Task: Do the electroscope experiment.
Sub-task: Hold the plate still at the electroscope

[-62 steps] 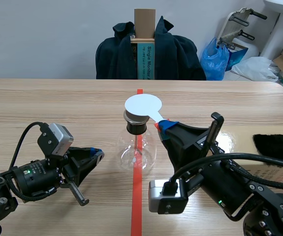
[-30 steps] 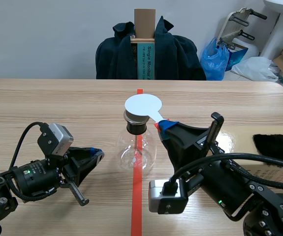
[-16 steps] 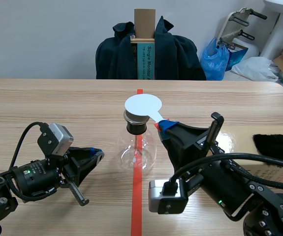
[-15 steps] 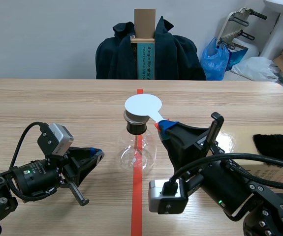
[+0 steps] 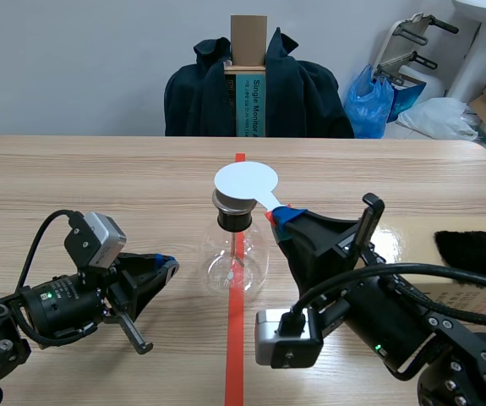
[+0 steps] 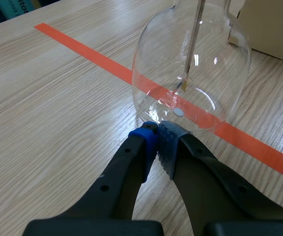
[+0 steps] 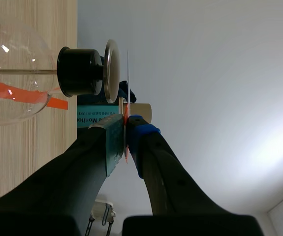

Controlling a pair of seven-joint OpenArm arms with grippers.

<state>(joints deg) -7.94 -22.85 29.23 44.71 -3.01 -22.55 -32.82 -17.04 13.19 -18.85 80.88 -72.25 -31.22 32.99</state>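
With the flask [image 5: 234,262] on the counter's [image 5: 99,178] centre tape [image 5: 235,355], the right tool [image 5: 278,215], clenched on the disc [image 5: 245,181] by its handle, should hold it level just over the flask's cap [image 7: 110,71]; the left tool [image 5: 168,264], closed empty, sits beside the flask's left.

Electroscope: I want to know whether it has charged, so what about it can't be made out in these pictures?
- Leaves: left wrist view, too small at the rod's tip to tell if spread; scene view, lost in the flask's glare.
- Plate: scene view, mostly covered by the disc.
- Stopper: left wrist view, cut off by the edge.
- Disc's handle: right wrist view, edge-on, pinched between the right fingers.
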